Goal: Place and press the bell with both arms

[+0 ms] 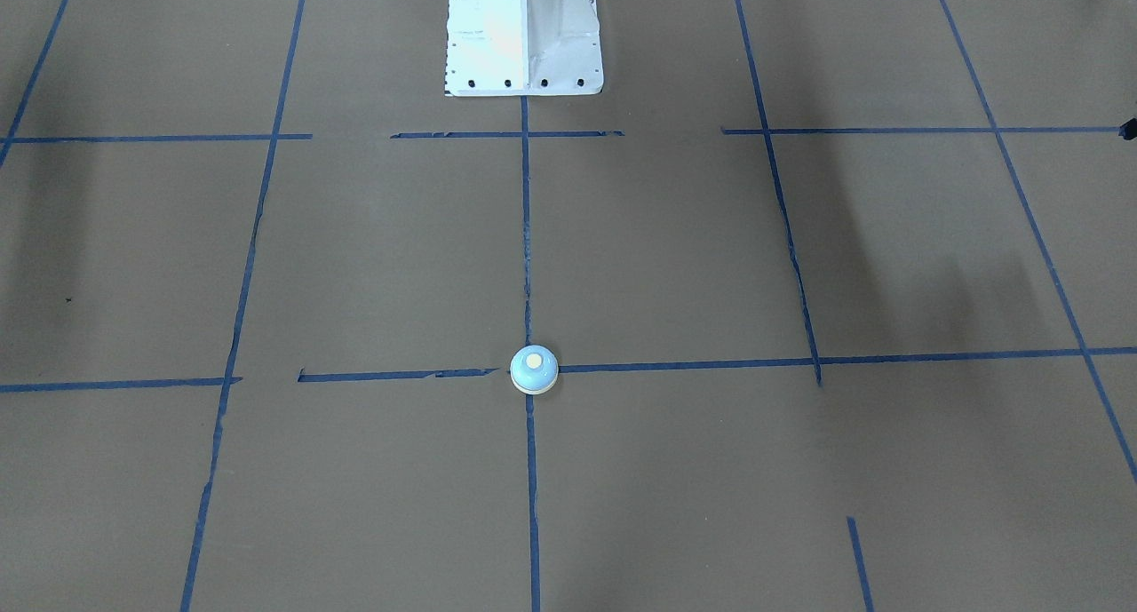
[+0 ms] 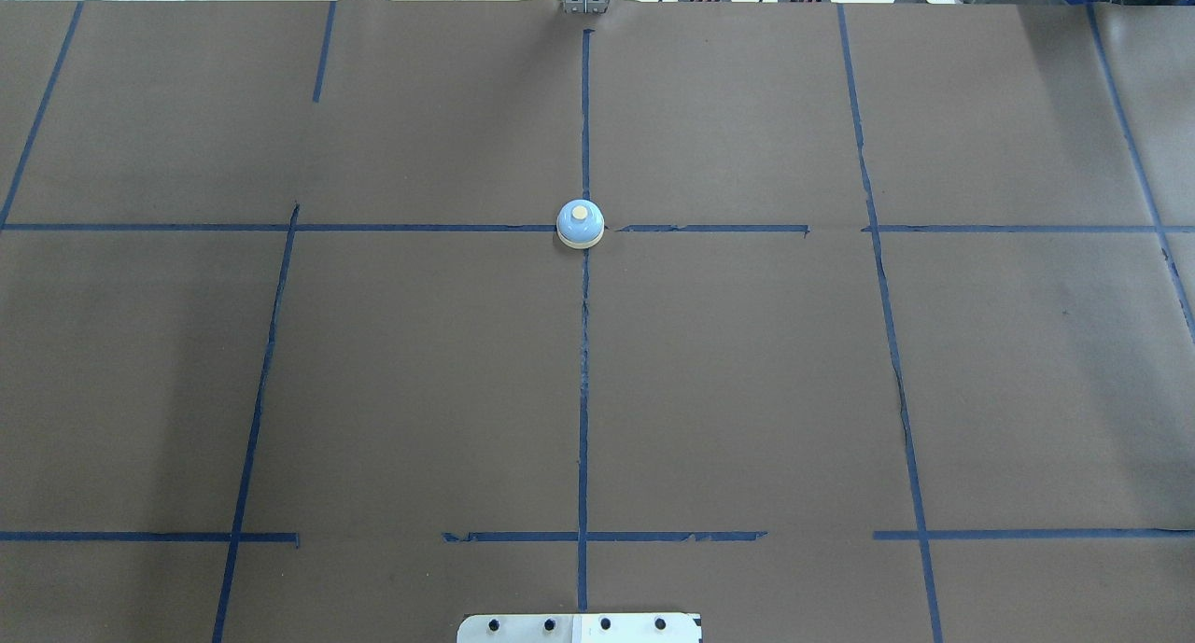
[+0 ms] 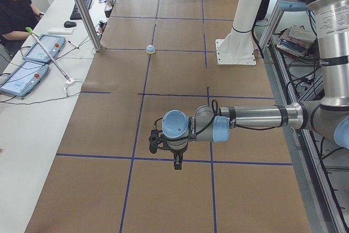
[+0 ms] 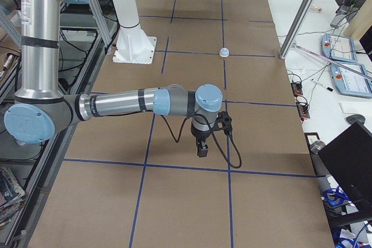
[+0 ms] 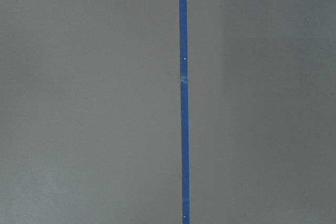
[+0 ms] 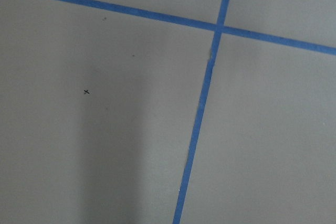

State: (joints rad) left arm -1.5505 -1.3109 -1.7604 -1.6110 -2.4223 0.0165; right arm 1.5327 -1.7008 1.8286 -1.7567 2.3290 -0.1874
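The small light-blue bell (image 2: 580, 224) with a cream button stands upright on the brown table where two blue tape lines cross. It also shows in the front-facing view (image 1: 534, 369), the left view (image 3: 150, 49) and the right view (image 4: 224, 52). Nothing touches it. My left gripper (image 3: 177, 162) hangs low over the table's left end, far from the bell. My right gripper (image 4: 201, 149) hangs over the right end, also far away. Both show only in the side views, so I cannot tell whether they are open or shut. Both wrist views show only paper and tape.
The white pedestal (image 1: 524, 35) stands at the robot's edge of the table, in line with the bell. A metal pole (image 3: 82, 9) rises at the far edge. An operator (image 3: 16, 4) sits at a side table with tablets (image 3: 24, 75).
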